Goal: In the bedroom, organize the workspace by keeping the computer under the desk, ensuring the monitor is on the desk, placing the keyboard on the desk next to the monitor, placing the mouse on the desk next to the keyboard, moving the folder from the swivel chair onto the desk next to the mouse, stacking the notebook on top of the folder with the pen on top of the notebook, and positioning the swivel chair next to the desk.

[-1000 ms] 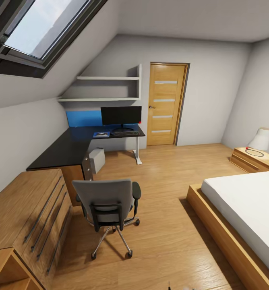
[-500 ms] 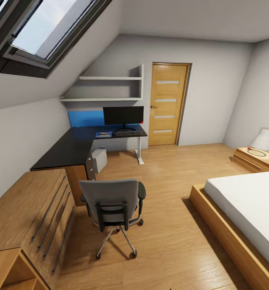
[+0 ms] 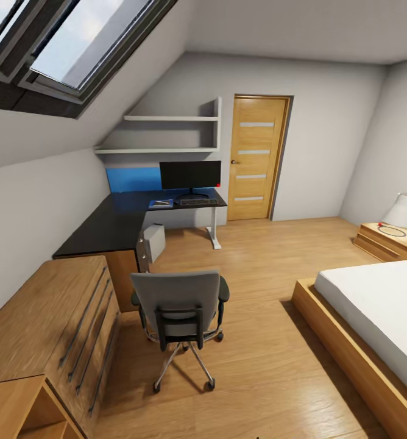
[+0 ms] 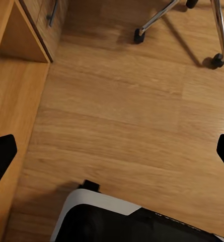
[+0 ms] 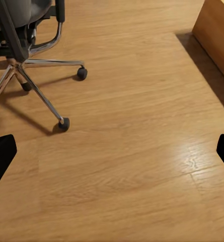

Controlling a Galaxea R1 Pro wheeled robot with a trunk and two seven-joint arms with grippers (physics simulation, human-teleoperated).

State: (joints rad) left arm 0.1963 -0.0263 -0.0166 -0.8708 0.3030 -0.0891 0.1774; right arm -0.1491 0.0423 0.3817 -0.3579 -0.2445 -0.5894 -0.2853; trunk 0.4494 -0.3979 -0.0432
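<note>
Left wrist view: black fingers (image 4: 2, 160) spread wide apart above the wooden floor (image 4: 122, 121); the right fingers (image 5: 1, 154) likewise gape. Swivel chair (image 3: 180, 305) stands on the floor, apart from the tabletop (image 3: 115, 222) carrying monitor (image 3: 190, 175) and keyboard (image 3: 194, 200).

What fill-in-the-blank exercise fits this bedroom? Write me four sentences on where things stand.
1. The monitor stands on the ____.
2. The swivel chair stands on the wooden ____, apart from the desk.
3. The computer sits ____ the desk.
4. The lamp stands on the nightstand beside the ____.

Missing words: desk; floor; under; bed
</note>
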